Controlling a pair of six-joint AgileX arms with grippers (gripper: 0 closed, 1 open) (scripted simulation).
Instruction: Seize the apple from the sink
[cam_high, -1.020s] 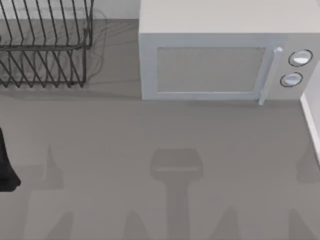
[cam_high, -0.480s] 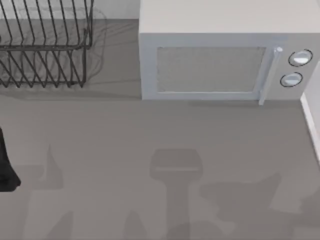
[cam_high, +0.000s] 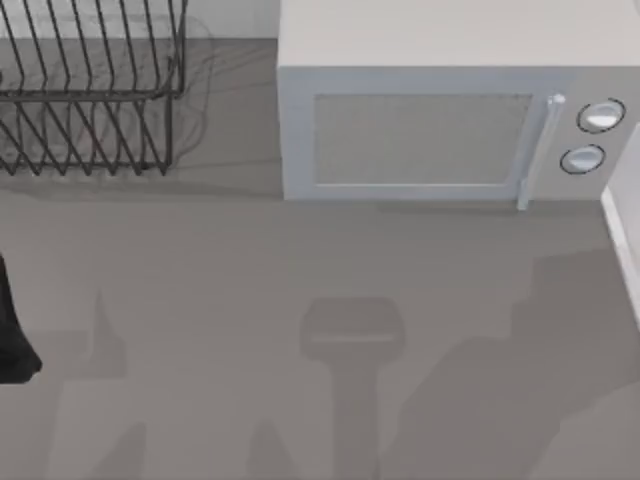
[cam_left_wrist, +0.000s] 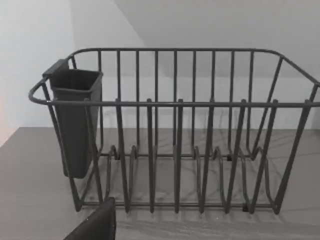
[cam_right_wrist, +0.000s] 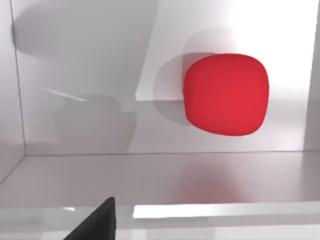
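Note:
The apple is a smooth bright red blob lying on the floor of the shiny metal sink in the right wrist view. My right gripper shows as a dark tip at the edge of that view, above the basin and well apart from the apple. My left arm is parked at the table's left edge in the top view. A dark tip of my left gripper points towards the dish rack.
A wire dish rack with a dark cutlery cup stands at the back left. A white microwave with its door shut fills the back middle and right. A pale raised edge runs along the table's right side.
A broad shadow has spread over the table's front right and moved towards the right edge. The left arm has not moved.

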